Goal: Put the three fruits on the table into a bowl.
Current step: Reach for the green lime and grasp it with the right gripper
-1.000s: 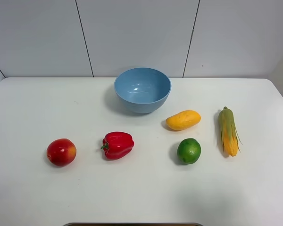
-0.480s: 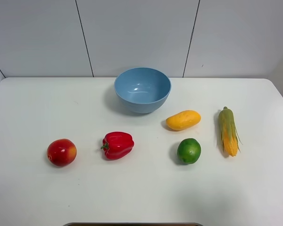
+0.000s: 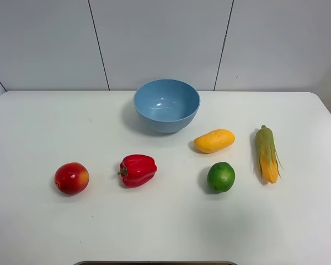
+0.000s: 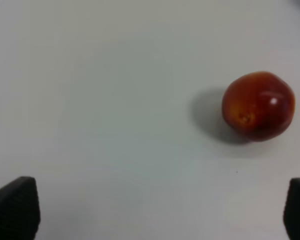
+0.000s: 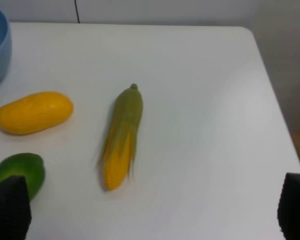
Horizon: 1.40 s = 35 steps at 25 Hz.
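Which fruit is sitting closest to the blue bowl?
The yellow-orange mango, lying just beside the bowl. The green lime sits farther forward, and the red apple is far off left.

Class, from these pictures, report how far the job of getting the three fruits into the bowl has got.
Done: nothing; the bowl is empty. In hand: nothing; the left gripper and right gripper are open, holding nothing. Left: the apple, mango and lime all lie on the table, each to be moved into the bowl.
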Available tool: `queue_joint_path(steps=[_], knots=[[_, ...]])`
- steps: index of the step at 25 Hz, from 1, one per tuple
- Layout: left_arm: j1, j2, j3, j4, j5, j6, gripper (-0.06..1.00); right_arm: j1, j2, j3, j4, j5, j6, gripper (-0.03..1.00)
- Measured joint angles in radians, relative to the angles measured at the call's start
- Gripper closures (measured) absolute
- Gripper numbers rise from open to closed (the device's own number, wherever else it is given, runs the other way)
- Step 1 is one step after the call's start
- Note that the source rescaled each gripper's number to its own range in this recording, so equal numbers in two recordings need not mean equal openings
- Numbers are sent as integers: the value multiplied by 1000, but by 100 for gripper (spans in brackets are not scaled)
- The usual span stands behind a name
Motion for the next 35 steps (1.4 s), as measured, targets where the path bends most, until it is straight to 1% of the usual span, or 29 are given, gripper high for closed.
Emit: queue_joint_path(steps=[3, 7, 12, 14, 15, 18, 20, 23, 29, 33, 35], knots=[[0, 0, 0, 0, 0, 0, -6, 0, 120, -56, 29, -1, 37, -3], [0, 0, 0, 0, 0, 0, -6, 0, 294, -135, 73, -2, 48, -3], [0, 0, 0, 0, 0, 1, -6, 1, 527, -260, 179, 0, 37, -3], [0, 0, 0, 0, 0, 1, -6, 21, 607, -309, 206, 14, 33, -3], [0, 0, 0, 0, 0, 1, -6, 45, 646, -327, 209, 18, 34, -3], [0, 0, 0, 0, 0, 1, -6, 144, 736, -354, 203, 14, 72, -3], [0, 0, 0, 0, 0, 1, -6, 216, 788, -358, 178, 5, 130, -3], [0, 0, 0, 0, 0, 0, -6, 290, 859, -358, 119, -12, 227, -3], [0, 0, 0, 0, 0, 0, -6, 364, 949, -358, 42, -15, 391, -3], [0, 0, 0, 0, 0, 0, -6, 419, 991, -340, 32, -17, 455, -3], [0, 0, 0, 0, 0, 0, -6, 436, 1002, -286, 32, -50, 485, -3]])
